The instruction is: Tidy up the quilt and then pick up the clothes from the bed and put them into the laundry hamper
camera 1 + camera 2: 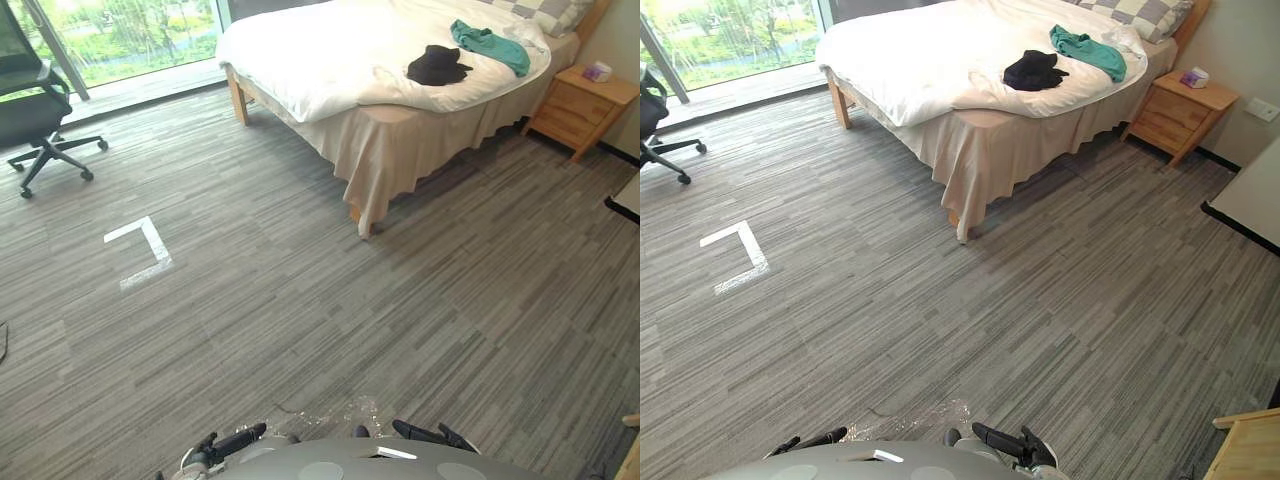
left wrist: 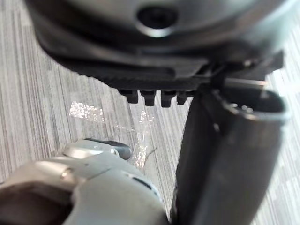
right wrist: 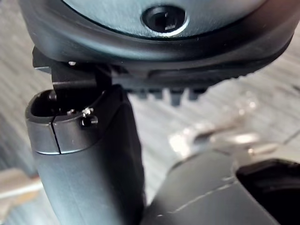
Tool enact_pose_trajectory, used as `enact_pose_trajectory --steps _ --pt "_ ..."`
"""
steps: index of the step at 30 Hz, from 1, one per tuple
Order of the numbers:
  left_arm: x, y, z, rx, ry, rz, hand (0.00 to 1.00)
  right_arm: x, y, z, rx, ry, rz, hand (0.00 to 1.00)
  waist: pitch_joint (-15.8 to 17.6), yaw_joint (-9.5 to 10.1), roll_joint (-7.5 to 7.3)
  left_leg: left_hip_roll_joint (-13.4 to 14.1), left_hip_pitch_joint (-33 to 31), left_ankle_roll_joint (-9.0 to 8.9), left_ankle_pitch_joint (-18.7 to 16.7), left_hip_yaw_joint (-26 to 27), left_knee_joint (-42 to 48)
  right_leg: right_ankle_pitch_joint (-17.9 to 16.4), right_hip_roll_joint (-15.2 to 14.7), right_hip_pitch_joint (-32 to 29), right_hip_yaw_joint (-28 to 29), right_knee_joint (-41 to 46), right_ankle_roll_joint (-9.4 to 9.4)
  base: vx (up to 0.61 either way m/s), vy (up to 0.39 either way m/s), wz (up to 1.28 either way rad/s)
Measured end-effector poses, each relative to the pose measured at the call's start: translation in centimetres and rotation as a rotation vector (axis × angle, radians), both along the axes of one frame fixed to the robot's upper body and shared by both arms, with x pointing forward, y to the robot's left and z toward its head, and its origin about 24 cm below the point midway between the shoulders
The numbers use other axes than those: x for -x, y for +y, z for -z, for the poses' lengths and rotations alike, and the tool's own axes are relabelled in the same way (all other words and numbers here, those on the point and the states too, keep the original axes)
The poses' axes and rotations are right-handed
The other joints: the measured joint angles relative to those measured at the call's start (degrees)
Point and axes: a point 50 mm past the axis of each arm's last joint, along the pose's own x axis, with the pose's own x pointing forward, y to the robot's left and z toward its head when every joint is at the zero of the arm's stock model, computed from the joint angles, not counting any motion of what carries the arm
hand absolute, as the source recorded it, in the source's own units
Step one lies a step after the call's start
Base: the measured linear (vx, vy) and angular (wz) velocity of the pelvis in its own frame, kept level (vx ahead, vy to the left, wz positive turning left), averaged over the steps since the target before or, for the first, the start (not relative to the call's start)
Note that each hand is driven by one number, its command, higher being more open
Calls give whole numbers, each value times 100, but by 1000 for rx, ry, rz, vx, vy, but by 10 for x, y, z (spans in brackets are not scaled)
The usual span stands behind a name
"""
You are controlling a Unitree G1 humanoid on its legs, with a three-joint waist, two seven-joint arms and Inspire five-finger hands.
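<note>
A white quilt [image 1: 330,50] covers the wooden bed [image 1: 400,140] far ahead at the upper right. A black garment [image 1: 438,66] lies on it, with a teal garment [image 1: 490,42] just beyond, near the chequered pillow [image 1: 545,12]. Both hands hang low at the near edge of the eye views, far from the bed. My left hand [image 1: 232,440] and my right hand [image 1: 425,433] have straight, relaxed fingers and hold nothing. In the wrist views the left hand [image 2: 225,154] and the right hand [image 3: 79,164] hang over bare floor.
A wooden nightstand [image 1: 580,105] stands right of the bed. A black office chair [image 1: 35,110] sits at the far left by the window. A white tape corner [image 1: 145,250] marks the grey floor. A light table edge [image 1: 1250,200] and wooden furniture [image 1: 1250,445] border the right.
</note>
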Motion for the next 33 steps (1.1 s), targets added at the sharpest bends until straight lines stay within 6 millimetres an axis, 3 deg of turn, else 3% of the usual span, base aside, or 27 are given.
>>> enact_pose_trajectory --steps 7,15,20,30,33 --pt "-9 -2 0 -11 3 67 100 3 0 1 -10 16 -3 100 12 7 11 -197 464 -9 289 -147 -660 20 -132 380 -284 -303 54 107 63 19" --pt "-7 -2 1 -18 51 127 100 -1 0 1 -12 4 3 100 43 -9 28 -202 560 -61 355 -140 -782 35 -137 423 -347 -302 87 -21 4 1" --pt "-10 -2 0 -53 60 163 100 -2 -1 0 -9 0 6 100 87 -16 34 -198 671 -3 545 -124 -1035 13 -121 422 -357 -286 61 -97 -27 0" --pt "-18 -2 -2 -82 39 235 100 -3 -1 -1 13 -8 17 100 180 -10 13 -192 630 47 475 237 -1036 26 -101 214 -46 -175 92 -46 9 -18" --pt "-28 0 -5 -91 17 244 100 -8 1 -3 24 -34 55 100 252 -10 -63 -143 278 45 151 524 -533 -198 -125 -324 203 486 28 31 6 -46"
